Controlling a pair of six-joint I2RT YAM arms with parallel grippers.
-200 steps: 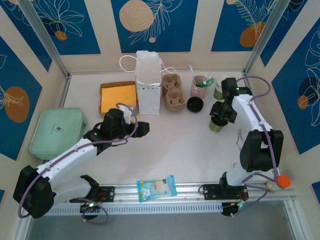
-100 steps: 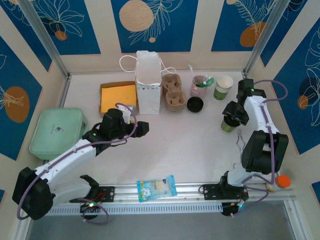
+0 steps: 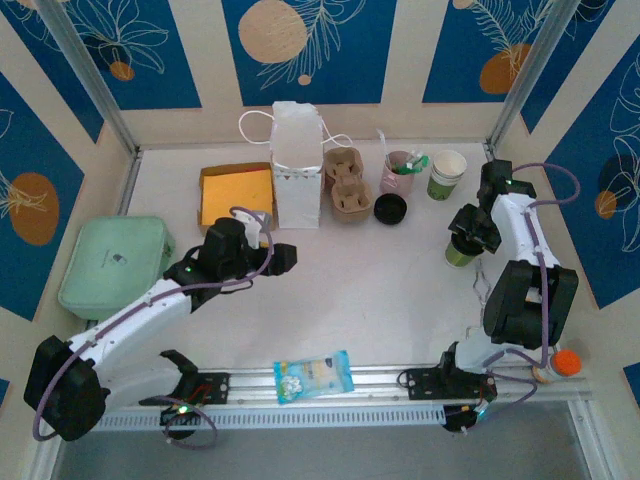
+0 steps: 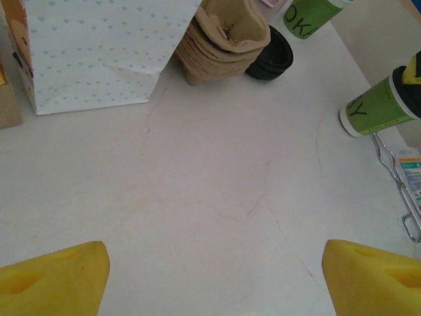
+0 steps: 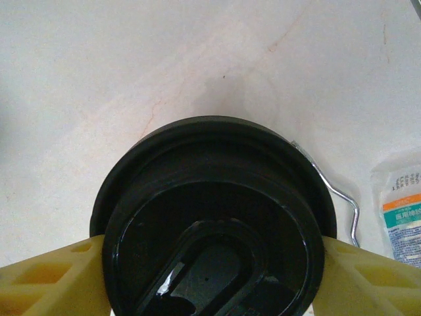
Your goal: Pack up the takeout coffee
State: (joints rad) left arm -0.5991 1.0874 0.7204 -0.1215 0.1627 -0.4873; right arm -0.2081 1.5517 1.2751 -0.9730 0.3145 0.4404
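Got right gripper (image 5: 210,280) clamped on black-lidded green cup (image 4: 376,104) near right table (image 3: 370,290) edge, cup walls hidden under lid in wrist view; left gripper (image 4: 210,280) wide open, fingers (image 4: 52,280) cropped; counting two green cups, second cup (image 3: 446,175) unlidded at back near pulp carriers (image 3: 347,185), stack count unreadable.

A white table (image 3: 370,290) with faint brownish veins, like marble, lies under even light that throws only soft shadows. Walls close it in at the back (image 3: 200,60), left (image 3: 40,150) and right (image 3: 600,150). They are cream with broad blue panels that carry white leaf outlines and orange discs. Grey metal posts (image 3: 90,75) stand at the back corners. A ribbed metal rail (image 3: 250,380) runs along the near edge, above a grey floor (image 3: 320,450).
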